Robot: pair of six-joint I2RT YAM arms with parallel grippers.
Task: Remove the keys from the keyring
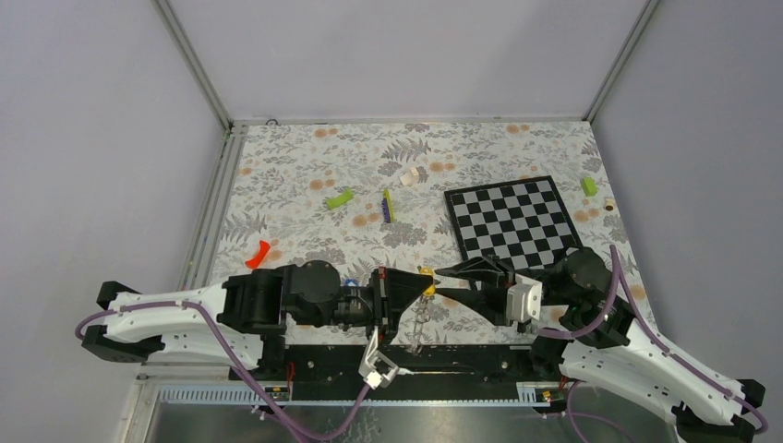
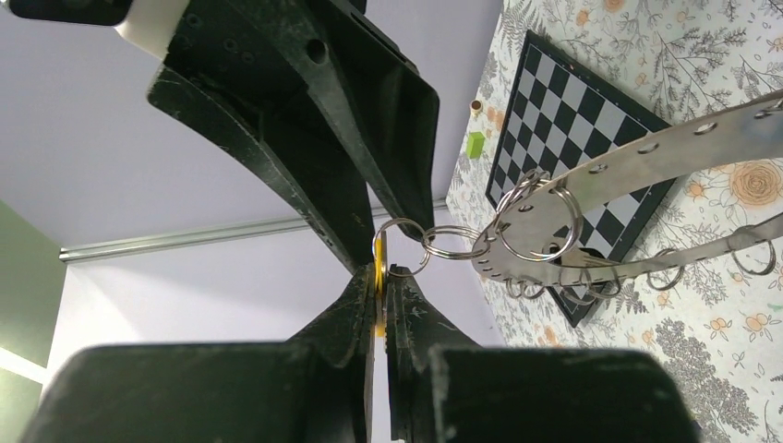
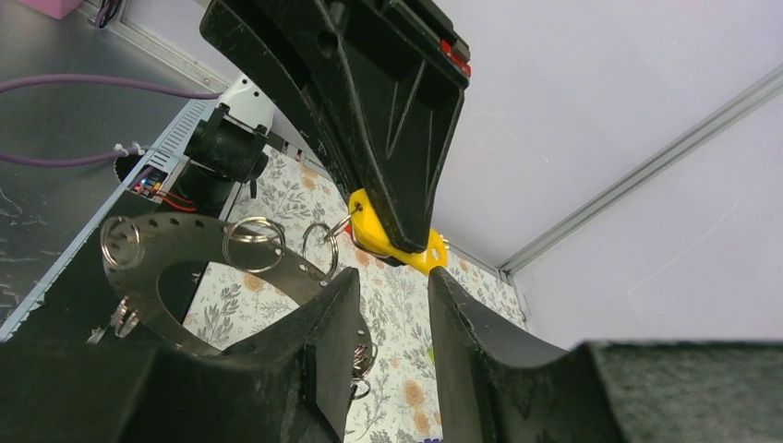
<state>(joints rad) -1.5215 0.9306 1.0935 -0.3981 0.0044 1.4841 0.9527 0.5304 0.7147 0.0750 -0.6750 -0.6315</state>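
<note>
Floral-patterned cloth covers the table (image 1: 305,175), with pale lilac walls on three sides. At the near edge the left arm (image 1: 277,300) reaches high and level toward the centre, its wrist rolled so the fingers stack one over the other. The left gripper (image 1: 421,286) is clenched flat on the yellow-tagged key (image 3: 369,220), with only a thin yellow edge showing between its fingers in the left wrist view. Small split rings (image 2: 452,242) chain from that tag to the keyring (image 2: 646,152), a perforated grey metal band that hangs off the table just below and beside the pinch and carries more small rings along its holes. In the top view the keyring (image 1: 420,325) dangles under the spot where the two grippers meet. The right arm (image 1: 591,305) stretches in from the other side, nose to nose with the left. The right gripper (image 3: 395,277) has its jaws apart with cloth showing through the gap, its fingertips just short of the yellow tag and gripping nothing. Behind it lies the chessboard (image 1: 512,221).
</note>
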